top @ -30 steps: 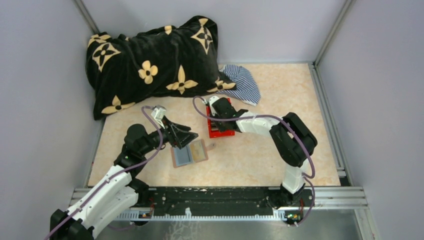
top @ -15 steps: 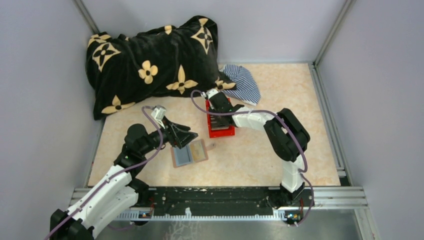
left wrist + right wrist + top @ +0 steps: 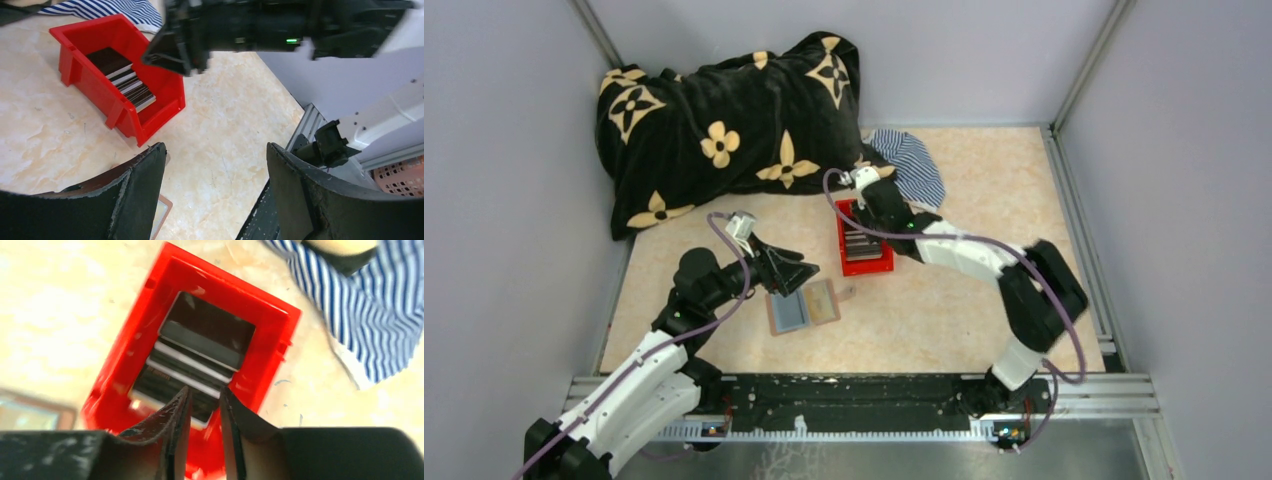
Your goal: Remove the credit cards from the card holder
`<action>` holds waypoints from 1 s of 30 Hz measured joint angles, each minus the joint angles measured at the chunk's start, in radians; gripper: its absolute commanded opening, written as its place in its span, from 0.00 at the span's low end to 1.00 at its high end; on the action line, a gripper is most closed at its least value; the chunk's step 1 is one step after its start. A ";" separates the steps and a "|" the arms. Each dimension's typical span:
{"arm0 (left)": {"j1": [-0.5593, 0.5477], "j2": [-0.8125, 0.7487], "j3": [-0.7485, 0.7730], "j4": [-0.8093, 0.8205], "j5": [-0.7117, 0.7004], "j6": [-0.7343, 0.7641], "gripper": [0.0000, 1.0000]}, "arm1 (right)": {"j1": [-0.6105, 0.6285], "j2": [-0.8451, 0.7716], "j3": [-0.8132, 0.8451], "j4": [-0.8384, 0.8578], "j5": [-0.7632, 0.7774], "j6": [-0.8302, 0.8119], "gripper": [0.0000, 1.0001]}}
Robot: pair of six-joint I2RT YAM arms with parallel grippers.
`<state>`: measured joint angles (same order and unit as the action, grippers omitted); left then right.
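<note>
Hovering over the bin (image 3: 118, 371) that collects cards (image 3: 206, 339), right fingers (image 3: 179, 407) sit slightly apart, left fingers (image 3: 144, 176) wide by the wallet (image 3: 802, 307).

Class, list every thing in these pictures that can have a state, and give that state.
Brown leather-look folding card holder: open, lying flat.
Red plastic bin: upright, holding cards.
Dark and grey flat credit cards: stacked in bin.
Left hand: open, empty.
Right hand: slightly open, empty.
</note>
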<state>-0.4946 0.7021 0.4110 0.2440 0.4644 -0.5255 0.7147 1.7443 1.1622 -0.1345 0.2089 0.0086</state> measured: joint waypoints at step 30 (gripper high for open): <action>0.019 0.028 -0.021 -0.446 -0.561 -0.349 0.87 | 0.458 -0.157 -0.279 0.135 -0.002 0.270 0.58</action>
<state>-0.4755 0.7300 0.3897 -0.2016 -0.0963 -0.8745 1.1728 1.5875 0.8833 0.0010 0.2073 0.2787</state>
